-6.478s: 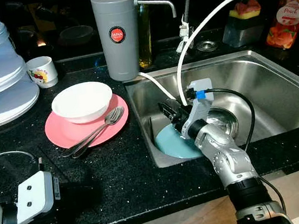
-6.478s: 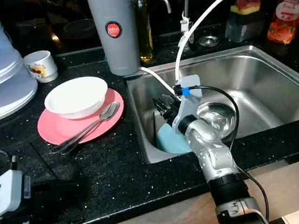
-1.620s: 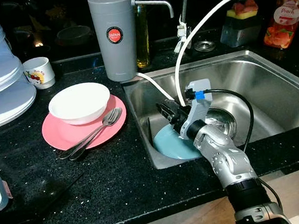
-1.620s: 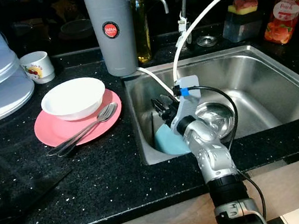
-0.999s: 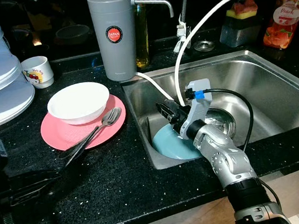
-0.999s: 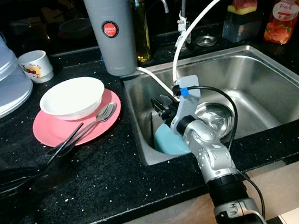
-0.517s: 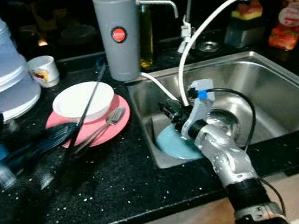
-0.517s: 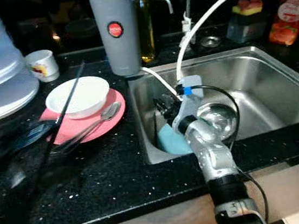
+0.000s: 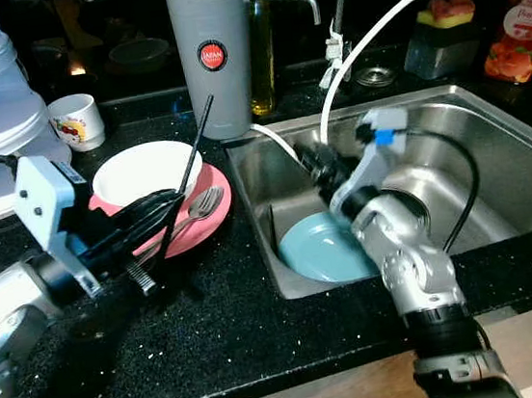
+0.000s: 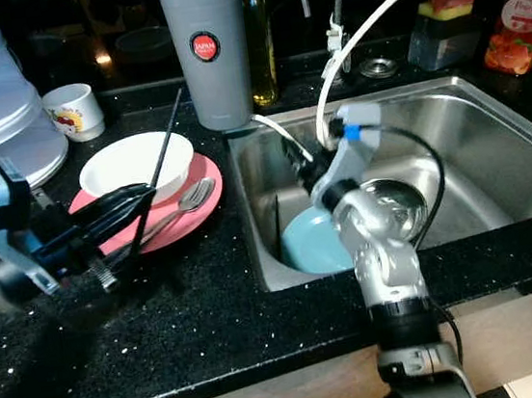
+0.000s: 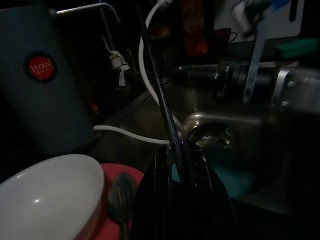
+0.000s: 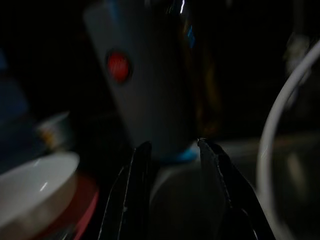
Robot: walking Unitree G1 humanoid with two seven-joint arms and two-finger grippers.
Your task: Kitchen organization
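Left end effector (image 9: 156, 212) clamps a thin black rod (image 9: 189, 182) over the pink round plate (image 9: 210, 204); right end effector (image 12: 172, 150), parted narrowly, hovers above the pale blue dish (image 9: 325, 246).

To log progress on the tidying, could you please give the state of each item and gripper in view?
Round white bowl: upright, empty, on pink plate.
Light blue plate: lying in steel sink.
Metal spoon: resting on pink plate.
Left gripper: shut on thin black rod.
Right gripper: open, empty, above sink.
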